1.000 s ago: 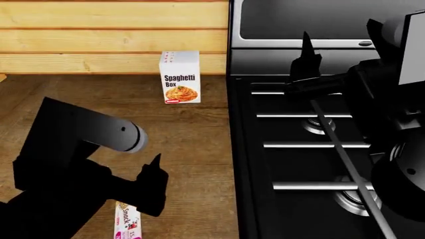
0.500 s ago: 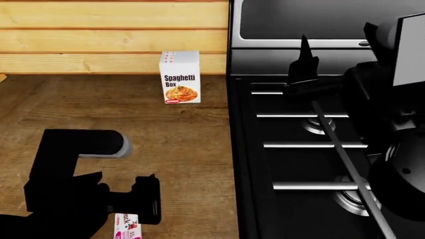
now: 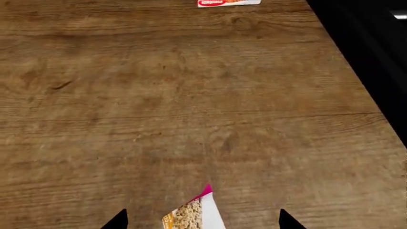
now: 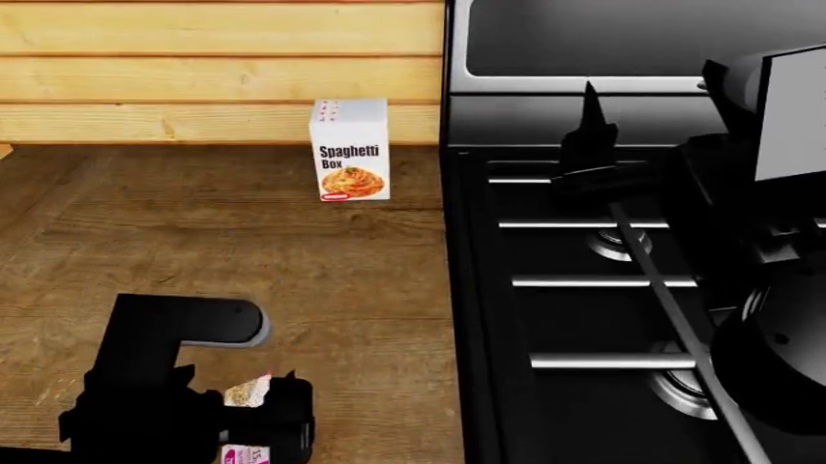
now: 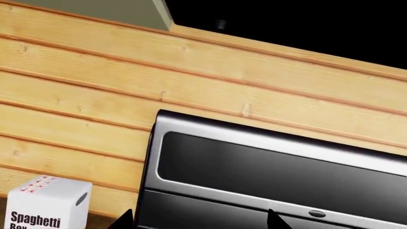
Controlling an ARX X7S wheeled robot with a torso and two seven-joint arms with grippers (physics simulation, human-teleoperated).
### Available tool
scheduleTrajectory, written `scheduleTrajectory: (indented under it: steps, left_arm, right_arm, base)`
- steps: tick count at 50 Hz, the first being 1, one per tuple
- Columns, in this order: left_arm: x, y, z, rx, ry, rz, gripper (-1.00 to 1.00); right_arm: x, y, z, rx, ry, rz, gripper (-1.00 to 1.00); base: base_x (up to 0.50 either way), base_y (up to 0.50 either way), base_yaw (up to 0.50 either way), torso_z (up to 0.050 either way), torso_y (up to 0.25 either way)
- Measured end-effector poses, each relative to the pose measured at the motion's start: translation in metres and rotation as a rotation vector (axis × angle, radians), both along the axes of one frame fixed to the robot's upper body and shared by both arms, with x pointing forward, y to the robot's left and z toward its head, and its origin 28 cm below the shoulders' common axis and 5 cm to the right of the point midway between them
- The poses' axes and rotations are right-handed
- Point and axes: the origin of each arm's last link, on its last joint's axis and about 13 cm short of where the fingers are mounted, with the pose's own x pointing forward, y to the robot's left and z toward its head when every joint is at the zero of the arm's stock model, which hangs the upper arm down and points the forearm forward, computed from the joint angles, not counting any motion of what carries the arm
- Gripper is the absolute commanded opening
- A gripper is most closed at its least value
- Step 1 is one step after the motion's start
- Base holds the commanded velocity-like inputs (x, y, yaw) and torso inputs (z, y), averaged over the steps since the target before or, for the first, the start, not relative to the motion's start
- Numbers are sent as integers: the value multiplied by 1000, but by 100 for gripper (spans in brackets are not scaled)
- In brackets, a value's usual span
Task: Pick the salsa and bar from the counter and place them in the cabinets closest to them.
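Near the surface's [image 4: 155, 213] front edge, the left hand [image 3: 202, 224] is straddling the bar [image 3: 194, 214], fingers spread wide, gripping nothing, presumably lining up. Right hand [image 4: 590, 135] is idling above the stove [image 4: 581, 319]; grip unclear. Salsa unseen.

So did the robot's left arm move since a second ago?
Yes. In the head view the left gripper has dropped toward the near edge of the counter, farther from the spaghetti box, and now sits right at the bar.
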Motion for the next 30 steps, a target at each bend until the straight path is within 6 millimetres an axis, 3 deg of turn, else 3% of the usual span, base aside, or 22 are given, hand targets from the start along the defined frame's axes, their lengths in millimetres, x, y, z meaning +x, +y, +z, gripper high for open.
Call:
scheduleTrajectory:
  steps: [30]
  left_arm:
    - [-9, -4, -24, -44, 90, -12, 100]
  right_arm:
    - [7, 2, -1, -4, 10, 8, 100]
  base:
    - [0, 0, 0, 0, 0]
